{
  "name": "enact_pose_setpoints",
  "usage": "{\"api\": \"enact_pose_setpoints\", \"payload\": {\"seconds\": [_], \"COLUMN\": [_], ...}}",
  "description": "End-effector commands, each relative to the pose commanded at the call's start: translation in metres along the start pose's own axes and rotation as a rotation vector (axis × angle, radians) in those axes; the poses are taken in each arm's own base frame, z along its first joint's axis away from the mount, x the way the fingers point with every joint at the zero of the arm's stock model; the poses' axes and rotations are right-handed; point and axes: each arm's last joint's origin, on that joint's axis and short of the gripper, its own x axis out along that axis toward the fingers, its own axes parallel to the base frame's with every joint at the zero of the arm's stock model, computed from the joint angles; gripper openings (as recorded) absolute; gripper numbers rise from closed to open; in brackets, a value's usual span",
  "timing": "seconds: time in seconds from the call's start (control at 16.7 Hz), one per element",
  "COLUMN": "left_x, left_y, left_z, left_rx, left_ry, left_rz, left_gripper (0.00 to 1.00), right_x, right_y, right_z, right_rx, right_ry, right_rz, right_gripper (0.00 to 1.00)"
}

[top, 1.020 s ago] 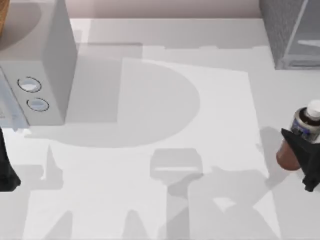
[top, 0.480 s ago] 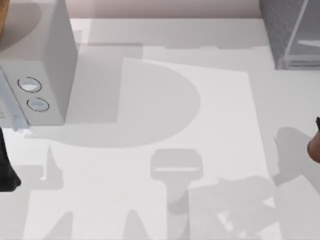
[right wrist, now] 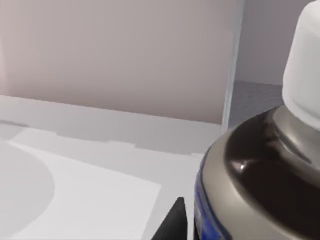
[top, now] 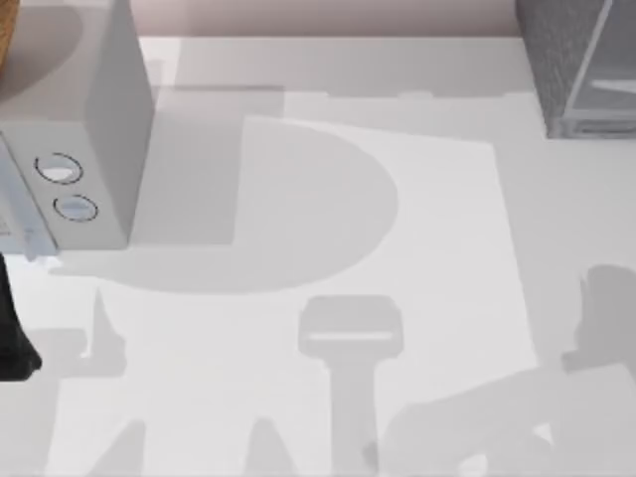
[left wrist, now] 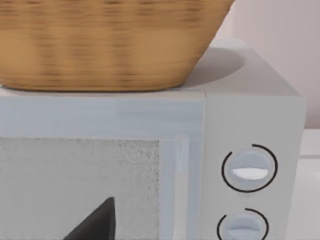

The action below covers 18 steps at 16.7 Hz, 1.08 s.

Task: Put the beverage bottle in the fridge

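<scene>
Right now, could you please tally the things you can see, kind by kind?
Bottles: 1, the beverage bottle
Boxy appliances: 2, the fridge and the light grey box with two dials
Baskets: 1, the wicker basket
Total: 4

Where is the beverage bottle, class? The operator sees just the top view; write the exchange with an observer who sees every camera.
Observer: In the right wrist view, the beverage bottle is gripped by the right gripper.
Operator: Is its cap on?
Observer: Yes, the white cap is on.
Operator: Anything on the dialled box beside the parked left arm?
Observer: A wicker basket stands on that light grey box.
</scene>
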Motion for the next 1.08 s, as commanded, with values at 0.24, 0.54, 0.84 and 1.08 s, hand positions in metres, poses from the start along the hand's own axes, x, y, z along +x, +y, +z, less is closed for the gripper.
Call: {"api": "enact_pose_setpoints", "payload": {"seconds": [0.24,0.54,0.84,1.08], "left_x": [0.000,0.000,0.000,0.000], "left_y": [0.000,0.000,0.000,0.000], "left_z": [0.000,0.000,0.000,0.000], "left_rx": [0.000,0.000,0.000,0.000], "left_ry": [0.000,0.000,0.000,0.000], "left_rz": [0.000,0.000,0.000,0.000], "left_gripper": [1.00,1.00,1.00,1.00], "right_x": [-0.017,-0.023,-0.023,-0.021], "right_y": [-0.001,-0.002,-0.002,-0.005], "right_z": [-0.005,-0.012,-0.011,0.013], "right_rx": [0.017,0.045,0.046,0.041], "right_ry": [-0.032,-0.040,-0.039,-0.087], "right_rz": [-0.139,-0.210,-0.206,-0.201], "right_gripper": [0.01,0.01,0.01,0.01]}}
